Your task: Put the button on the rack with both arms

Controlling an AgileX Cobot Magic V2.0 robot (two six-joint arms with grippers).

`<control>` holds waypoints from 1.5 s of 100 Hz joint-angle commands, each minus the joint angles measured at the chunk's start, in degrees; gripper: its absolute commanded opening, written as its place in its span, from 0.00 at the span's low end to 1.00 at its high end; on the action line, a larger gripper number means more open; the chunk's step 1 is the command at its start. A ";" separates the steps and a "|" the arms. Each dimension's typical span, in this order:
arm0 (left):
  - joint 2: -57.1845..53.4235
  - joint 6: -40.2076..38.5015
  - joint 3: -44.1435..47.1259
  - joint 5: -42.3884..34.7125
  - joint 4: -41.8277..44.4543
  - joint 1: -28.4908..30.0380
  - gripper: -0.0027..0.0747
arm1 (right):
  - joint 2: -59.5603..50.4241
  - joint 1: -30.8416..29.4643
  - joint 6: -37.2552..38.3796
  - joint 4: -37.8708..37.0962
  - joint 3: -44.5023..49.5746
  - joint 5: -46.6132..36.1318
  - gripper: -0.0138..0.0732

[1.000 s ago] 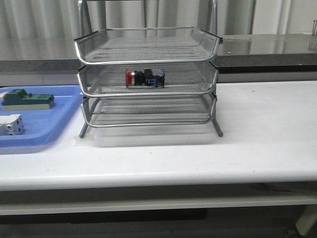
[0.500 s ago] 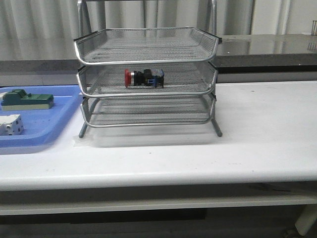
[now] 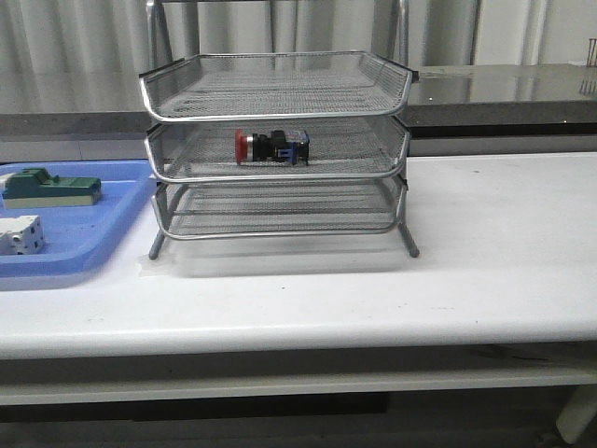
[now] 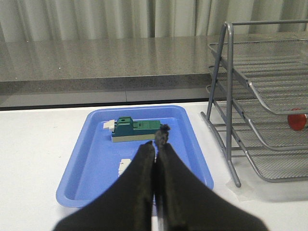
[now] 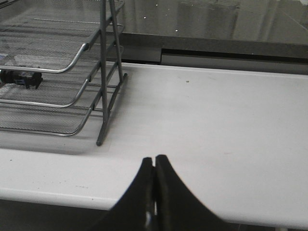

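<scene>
The button (image 3: 270, 147), with its red cap, black body and blue back block, lies on its side in the middle tier of the silver wire-mesh rack (image 3: 373, 98). Its red cap shows in the left wrist view (image 4: 297, 119) and its dark body in the right wrist view (image 5: 21, 79). Neither arm shows in the front view. My left gripper (image 4: 156, 142) is shut and empty, over the near side of the blue tray. My right gripper (image 5: 154, 159) is shut and empty, above the table's front edge, to the right of the rack (image 5: 103, 72).
A flat blue plastic tray (image 3: 121, 233) lies left of the rack and holds a green block (image 3: 51, 187) and a white block (image 3: 20, 235). The white table (image 3: 485, 243) stretches to the right. A grey counter runs along the back.
</scene>
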 commanded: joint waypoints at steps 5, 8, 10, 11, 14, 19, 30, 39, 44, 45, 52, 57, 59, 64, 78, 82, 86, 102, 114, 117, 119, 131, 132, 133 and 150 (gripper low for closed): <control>0.28 0.05 -1.67 -3.93 -0.42 0.16 0.01 | -4.15 -2.38 -2.14 2.72 2.41 -7.33 0.08; 0.28 0.05 -1.67 -3.93 -0.42 0.16 0.01 | -5.14 -2.72 -2.36 3.23 3.41 -7.40 0.08; 0.28 0.05 -1.67 -3.93 -0.42 0.16 0.01 | -5.86 -2.84 -2.56 3.52 4.00 -7.40 0.08; 0.28 0.05 -1.67 -3.93 -0.42 0.16 0.01 | -6.10 -2.91 -2.62 3.53 4.17 -7.46 0.08; 0.28 0.05 -1.67 -3.93 -0.42 0.16 0.01 | -7.03 -3.06 -2.75 4.07 4.93 -7.47 0.08; 0.28 0.05 -1.67 -3.93 -0.42 0.16 0.01 | -8.70 -3.12 -2.96 4.52 6.27 -7.86 0.08; 0.28 0.05 -1.67 -3.93 -0.42 0.16 0.01 | -12.48 -3.12 -3.17 5.31 9.45 -9.55 0.08; 0.28 0.05 -1.67 -3.93 -0.42 0.16 0.01 | -15.55 -3.12 -3.17 5.50 11.92 -10.91 0.08; 0.28 0.05 -1.67 -3.93 -0.42 0.16 0.01 | -17.07 -3.12 -3.17 5.62 13.17 -11.57 0.08; 0.28 0.05 -1.67 -3.93 -0.42 0.16 0.01 | -17.48 -3.12 -3.17 5.64 13.49 -11.67 0.08; 0.28 0.05 -1.67 -3.93 -0.42 0.16 0.01 | -19.36 -3.12 -3.17 5.88 15.00 -12.17 0.08; 0.28 0.05 -1.67 -3.93 -0.42 0.16 0.01 | -20.32 -3.12 -3.17 6.33 15.93 -12.22 0.08; 0.28 0.05 -1.67 -3.93 -0.42 0.16 0.01 | -20.33 -3.12 -3.17 6.33 16.31 -12.28 0.08; 0.28 0.05 -1.67 -3.93 -0.42 0.16 0.01 | -20.28 -3.12 -3.17 6.33 17.03 -12.61 0.08; 0.28 0.05 -1.67 -3.93 -0.42 0.16 0.01 | -20.28 -3.12 -3.17 6.33 17.49 -12.91 0.08; 0.28 0.05 -1.67 -3.93 -0.42 0.16 0.01 | -20.28 -3.12 -3.17 6.33 17.49 -13.35 0.08; 0.28 0.05 -1.67 -3.93 -0.42 0.16 0.01 | -20.28 -3.12 -3.17 6.33 17.49 -13.62 0.08; 0.28 0.05 -1.67 -3.93 -0.42 0.16 0.01 | -20.28 -3.12 -3.17 6.33 17.49 -13.62 0.08; 0.28 0.05 -1.67 -3.93 -0.42 0.16 0.01 | -20.28 -3.12 -3.17 6.33 17.49 -13.62 0.08; 0.28 0.05 -1.67 -3.93 -0.42 0.16 0.01 | -20.28 -3.12 -3.17 6.33 17.49 -13.62 0.08; 0.28 0.05 -1.67 -3.93 -0.42 0.16 0.01 | -20.28 -3.12 -3.17 6.33 17.49 -13.62 0.08; 0.28 0.05 -1.67 -3.93 -0.42 0.16 0.01 | -20.28 -3.12 -3.17 6.33 17.49 -13.62 0.08; 0.28 0.05 -1.67 -3.93 -0.42 0.16 0.01 | -20.28 -3.12 -3.17 6.33 17.49 -13.62 0.08; 0.28 0.05 -1.67 -3.93 -0.42 0.16 0.01 | -20.28 -3.12 -3.17 6.33 17.49 -13.62 0.08; 0.28 0.05 -1.67 -3.93 -0.42 0.16 0.01 | -20.28 -3.12 -3.17 6.33 17.49 -13.62 0.08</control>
